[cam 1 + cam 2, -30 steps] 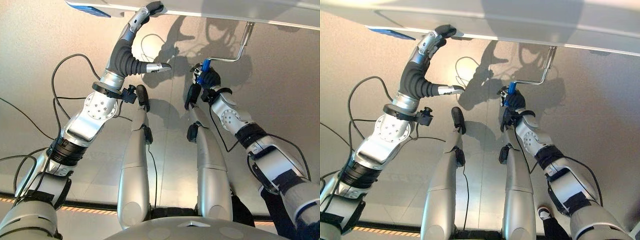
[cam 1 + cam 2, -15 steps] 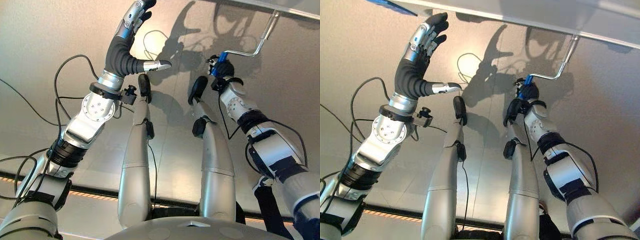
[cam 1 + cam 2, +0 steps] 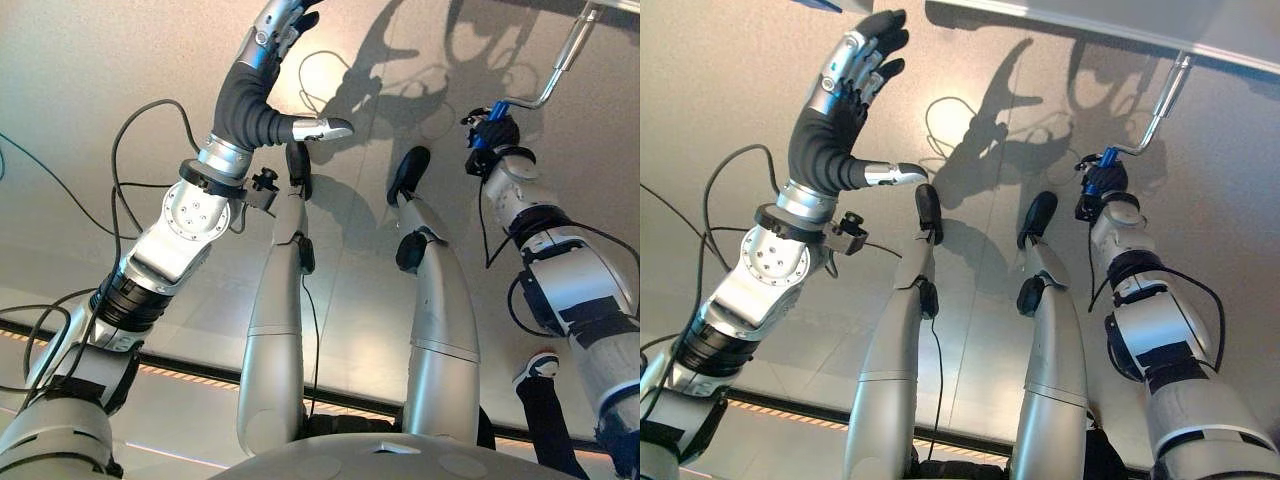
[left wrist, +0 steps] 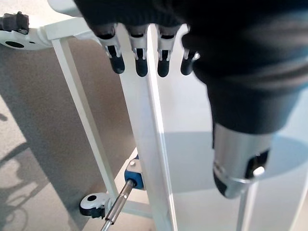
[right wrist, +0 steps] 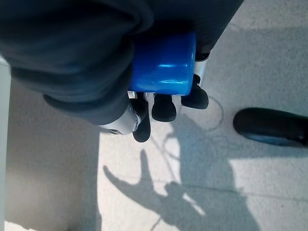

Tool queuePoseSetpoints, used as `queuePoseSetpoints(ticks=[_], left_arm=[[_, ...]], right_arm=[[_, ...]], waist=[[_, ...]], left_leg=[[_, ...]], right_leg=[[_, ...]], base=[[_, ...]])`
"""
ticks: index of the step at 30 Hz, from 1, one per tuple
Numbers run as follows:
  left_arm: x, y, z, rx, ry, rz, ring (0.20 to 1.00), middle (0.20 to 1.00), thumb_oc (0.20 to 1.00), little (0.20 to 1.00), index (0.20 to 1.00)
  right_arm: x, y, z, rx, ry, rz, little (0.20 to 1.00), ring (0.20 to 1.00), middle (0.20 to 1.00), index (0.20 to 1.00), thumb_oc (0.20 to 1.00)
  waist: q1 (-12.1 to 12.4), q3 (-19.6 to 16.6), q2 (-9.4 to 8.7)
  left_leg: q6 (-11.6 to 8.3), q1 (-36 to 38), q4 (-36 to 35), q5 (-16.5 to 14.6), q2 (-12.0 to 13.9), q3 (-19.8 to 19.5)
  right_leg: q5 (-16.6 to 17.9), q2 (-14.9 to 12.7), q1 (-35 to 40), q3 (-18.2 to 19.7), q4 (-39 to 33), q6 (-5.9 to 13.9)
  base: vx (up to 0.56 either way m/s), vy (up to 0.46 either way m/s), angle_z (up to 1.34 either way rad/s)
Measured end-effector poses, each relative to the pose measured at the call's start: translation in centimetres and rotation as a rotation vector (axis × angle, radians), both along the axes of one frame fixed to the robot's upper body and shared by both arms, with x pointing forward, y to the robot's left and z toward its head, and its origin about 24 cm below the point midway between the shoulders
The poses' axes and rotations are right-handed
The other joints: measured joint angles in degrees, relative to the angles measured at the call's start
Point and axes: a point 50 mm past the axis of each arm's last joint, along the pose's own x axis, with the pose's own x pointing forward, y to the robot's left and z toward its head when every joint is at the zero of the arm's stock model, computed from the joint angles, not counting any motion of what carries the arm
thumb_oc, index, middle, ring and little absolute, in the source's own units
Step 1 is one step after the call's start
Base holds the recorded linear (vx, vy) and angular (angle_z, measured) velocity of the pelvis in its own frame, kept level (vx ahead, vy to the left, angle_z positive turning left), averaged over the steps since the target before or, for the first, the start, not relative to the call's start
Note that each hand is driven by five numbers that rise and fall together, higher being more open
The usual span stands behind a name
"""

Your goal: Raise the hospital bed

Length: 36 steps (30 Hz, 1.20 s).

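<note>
The bed's steel crank [image 3: 561, 58] [image 3: 1157, 108] hangs down from the bed's pale edge [image 3: 1090, 15] at the upper right. My right hand [image 3: 492, 128] [image 3: 1101, 184] is shut on its blue handle [image 5: 163, 65], fingers curled round it in the right wrist view. My left hand [image 3: 277, 28] [image 3: 854, 68] is raised at the upper left, open with straight fingers [image 4: 139, 62], apart from the bed. Past them, the left wrist view shows the white bed frame [image 4: 144, 144] and the crank's shaft [image 4: 118, 207] entering a blue fitting [image 4: 132, 176].
Beige floor lies under the bed. A caster wheel [image 4: 93, 204] stands by the frame's foot. An orange-striped line [image 3: 190, 378] crosses the floor near me. A person's shoe [image 3: 538, 364] and dark trouser leg [image 3: 548, 425] are at the lower right.
My right hand has swung the blue handle round to the right, turning the crank. My left hand has hardly moved. The whole view has shifted as well.
</note>
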Motion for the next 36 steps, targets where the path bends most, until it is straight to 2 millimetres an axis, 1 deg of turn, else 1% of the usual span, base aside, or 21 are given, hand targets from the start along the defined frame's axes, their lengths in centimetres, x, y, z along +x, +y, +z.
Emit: queuePoseSetpoints(ticks=[1, 2, 3, 4, 5, 6, 7, 10, 13, 15, 16, 19, 22, 23, 24, 25, 26, 29, 30, 34, 36], left_arm=[[-0.1, 0.0, 0.1, 0.002, -0.006, -0.005, 1.0, 1.0, 1.0, 1.0, 1.0], [-0.1, 0.0, 0.1, 0.002, -0.006, -0.005, 1.0, 1.0, 1.0, 1.0, 1.0], [-0.1, 0.0, 0.0, 0.012, -0.004, -0.006, 1.0, 1.0, 1.0, 1.0, 1.0], [-0.1, 0.1, 0.0, 0.019, -0.002, -0.004, 1.0, 1.0, 1.0, 1.0, 1.0], [-0.2, 0.4, -0.1, 0.046, -0.003, 0.005, 1.0, 1.0, 1.0, 1.0, 1.0], [-0.2, 0.6, -0.2, 0.059, 0.001, 0.014, 1.0, 1.0, 1.0, 1.0, 1.0], [-0.2, 0.8, -0.2, 0.069, 0.0, 0.022, 1.0, 1.0, 1.0, 1.0, 1.0], [-0.3, 1.0, -0.2, 0.08, -0.001, 0.024, 1.0, 1.0, 1.0, 1.0, 1.0], [-0.5, 1.4, -0.3, 0.072, 0.0, 0.034, 1.0, 1.0, 1.0, 1.0, 1.0], [-0.6, 2.1, -0.7, 0.061, 0.012, 0.056, 1.0, 1.0, 1.0, 1.0, 1.0], [-0.7, 2.7, -0.7, 0.055, 0.015, 0.078, 1.0, 1.0, 1.0, 1.0, 1.0], [-1.0, 3.6, -0.8, 0.047, 0.014, 0.11, 1.0, 1.0, 1.0, 1.0, 1.0], [-1.5, 4.0, -0.4, 0.041, -0.013, 0.117, 1.0, 1.0, 1.0, 1.0, 1.0], [-1.6, 4.2, -0.2, 0.039, -0.02, 0.122, 1.0, 1.0, 1.0, 1.0, 1.0], [-1.7, 4.4, -0.2, 0.036, -0.022, 0.13, 1.0, 1.0, 1.0, 1.0, 1.0], [-1.8, 4.9, -0.2, 0.025, -0.024, 0.144, 1.0, 1.0, 1.0, 1.0, 1.0], [-1.9, 5.1, -0.2, 0.019, -0.028, 0.153, 1.0, 1.0, 1.0, 1.0, 1.0], [-2.1, 5.6, -0.4, 0.016, -0.022, 0.167, 1.0, 1.0, 1.0, 1.0, 1.0], [-2.5, 5.7, -0.3, 0.011, -0.031, 0.168, 1.0, 1.0, 1.0, 1.0, 1.0], [-3.1, 6.5, -0.3, 0.006, -0.037, 0.194, 1.0, 1.0, 1.0, 1.0, 1.0], [-3.8, 6.6, -0.4, 0.012, -0.041, 0.19, 1.0, 1.0, 1.0, 1.0, 1.0]], right_arm=[[-0.2, -0.7, 0.2, -0.008, -0.004, -0.009, 0.2, 0.2, 0.2, 0.2, 0.2], [-0.2, -0.7, 0.2, -0.008, -0.004, -0.009, 0.2, 0.2, 0.2, 0.2, 0.2], [-0.5, -1.7, 0.6, -0.028, -0.009, -0.012, 0.2, 0.2, 0.2, 0.2, 0.2], [-0.6, -2.0, 0.6, -0.022, -0.01, -0.017, 0.2, 0.2, 0.2, 0.2, 0.2], [-1.1, -3.2, 0.8, -0.031, -0.011, -0.032, 0.2, 0.2, 0.2, 0.2, 0.2], [-1.3, -3.6, 0.7, -0.033, -0.008, -0.042, 0.2, 0.2, 0.2, 0.2, 0.2], [-1.6, -4.4, 1.0, -0.046, -0.01, -0.051, 0.2, 0.2, 0.2, 0.2, 0.2], [-2.1, -5.4, 1.2, -0.052, -0.016, -0.069, 0.2, 0.2, 0.2, 0.2, 0.2], [-2.7, -6.3, 1.5, -0.081, -0.035, -0.073, 0.2, 0.2, 0.2, 0.2, 0.2], [-3.3, -6.6, 1.4, -0.099, -0.053, -0.058, 0.2, 0.2, 0.2, 0.2, 0.2], [-3.6, -6.4, 1.1, -0.1, -0.075, -0.04, 0.2, 0.2, 0.2, 0.2, 0.2], [-4.5, -5.9, 0.8, -0.103, -0.139, 0.005, 0.2, 0.2, 0.2, 0.2, 0.2], [-5.6, -5.6, 0.4, -0.101, -0.197, 0.038, 0.2, 0.2, 0.2, 0.2, 0.2], [-6.0, -5.1, 0.2, -0.1, -0.211, 0.059, 0.2, 0.2, 0.2, 0.2, 0.2], [-6.3, -4.8, 0.2, -0.104, -0.221, 0.072, 0.2, 0.2, 0.2, 0.2, 0.2], [-7.0, -4.3, 0.2, -0.101, -0.244, 0.092, 0.2, 0.2, 0.2, 0.2, 0.2], [-7.5, -3.9, 0.2, -0.102, -0.267, 0.111, 0.2, 0.2, 0.2, 0.2, 0.2], [-8.0, -2.9, -0.5, -0.077, -0.275, 0.143, 0.2, 0.2, 0.2, 0.2, 0.2], [-9.2, -2.3, -0.4, -0.072, -0.305, 0.171, 0.2, 0.2, 0.2, 0.2, 0.2], [-10.9, -0.1, -0.2, -0.015, -0.336, 0.288, 0.2, 0.2, 0.2, 0.2, 0.2], [-11.7, 1.2, -0.3, 0.031, -0.328, 0.352, 0.2, 0.2, 0.2, 0.2, 0.2]], waist=[[0.1, 0.0, 0.01], [0.1, 0.0, 0.01], [0.0, 0.0, 0.07], [-0.1, -0.1, 0.03], [-0.2, 0.0, 0.07], [0.4, -0.1, 0.03], [0.0, -0.1, 0.02], [0.0, 0.0, -0.06], [-1.3, 0.0, -0.25], [-2.7, 0.2, -0.88], [-3.8, 0.3, -1.59], [-6.0, 0.3, -2.75], [-7.1, 0.3, -3.85], [-7.6, 0.3, -4.21], [-7.9, 0.3, -4.32], [-8.2, 0.3, -5.06], [-8.3, 0.3, -5.28], [-8.6, 0.1, -5.84], [-8.7, 0.2, -5.95], [-9.2, 0.3, -6.92], [-9.2, 0.4, -7.28]], left_leg=[[0.04, -0.2, 0.5, -0.1, 0.0, 0.5], [0.04, -0.2, 0.5, -0.1, 0.0, 0.5], [0.38, -0.3, 0.9, -0.8, -0.2, 1.1], [0.64, -0.5, 1.2, -0.9, -0.2, 1.2], [0.59, -0.7, 1.9, -1.3, -0.4, 1.4], [0.91, -0.8, 2.1, -1.2, -0.4, 1.5], [1.19, -0.9, 2.3, -1.4, -0.4, 1.9], [2.04, -0.8, 2.9, -1.9, -0.8, 2.8], [3.07, -0.8, 3.5, -2.6, -1.3, 3.5], [3.6, -0.2, 4.3, -3.4, -1.1, 4.4], [3.75, 0.3, 4.8, -4.0, -1.1, 4.8], [4.22, 1.7, 5.6, -5.5, -0.9, 5.8], [4.09, 3.3, 5.7, -6.2, -0.8, 5.8], [4.08, 4.1, 5.8, -6.4, -0.7, 5.8], [4.07, 4.4, 6.0, -6.6, -0.7, 5.7], [4.03, 5.0, 6.0, -6.7, -0.7, 5.8], [3.93, 5.3, 6.1, -7.0, -0.7, 5.7], [3.9, 6.8, 5.8, -7.3, -0.6, 5.5], [4.02, 6.9, 5.6, -7.3, -0.7, 5.8], [3.99, 7.5, 5.4, -7.8, -0.7, 5.8], [3.78, 7.7, 5.4, -8.3, -0.6, 5.5]], right_leg=[[0.3, 0.0, -0.2, 0.4, -0.3, 0.35], [0.3, 0.0, -0.2, 0.4, -0.3, 0.35], [0.9, 0.1, -0.3, 1.3, -0.9, 0.75], [1.2, 0.1, -0.4, 1.5, -1.0, 0.89], [1.2, 0.0, -0.4, 1.8, -1.2, 0.99], [1.6, 0.1, -0.3, 2.1, -1.4, 1.31], [2.5, 0.2, -0.1, 2.4, -2.6, 1.65], [3.6, 0.2, 0.3, 3.8, -4.1, 2.57], [4.7, 0.2, 1.0, 4.9, -5.5, 3.47], [5.7, 0.4, 2.2, 5.4, -6.7, 3.8], [6.2, 0.5, 3.0, 6.1, -7.4, 4.04], [6.7, 0.9, 5.1, 7.0, -9.3, 4.7], [7.0, 1.2, 6.9, 7.5, -10.4, 4.91], [7.2, 1.3, 7.9, 7.5, -10.8, 5.01], [7.3, 1.3, 8.5, 7.5, -11.1, 5.04], [7.3, 1.5, 8.9, 7.6, -11.1, 5.11], [7.3, 1.5, 9.2, 8.0, -11.4, 5.19], [7.5, 1.9, 11.6, 8.2, -13.0, 5.56], [7.5, 1.8, 11.6, 8.2, -13.1, 5.76], [7.6, 1.9, 12.2, 8.4, -13.8, 5.92], [7.4, 2.0, 12.4, 8.3, -13.8, 5.96]], base=[[-0.04, 0.001, -0.12], [0.01, -0.017, -0.12], [0.06, 0.021, -0.09], [0.01, 0.004, -0.12], [0.0, 0.012, -0.06], [0.0, -0.007, -0.1], [0.01, 0.009, -0.1], [0.01, -0.022, -0.1], [0.02, -0.003, -0.07], [0.0, -0.001, -0.15], [-0.05, -0.025, -0.16], [-0.01, -0.022, -0.17], [-0.01, -0.027, -0.13], [-0.06, -0.038, -0.06], [0.04, -0.024, -0.08], [-0.01, -0.037, -0.09], [0.04, -0.011, -0.07], [-0.02, -0.025, -0.01], [0.0, 0.0, 0.0], [0.0, -0.009, -0.04], [0.06, -0.019, -0.06]])
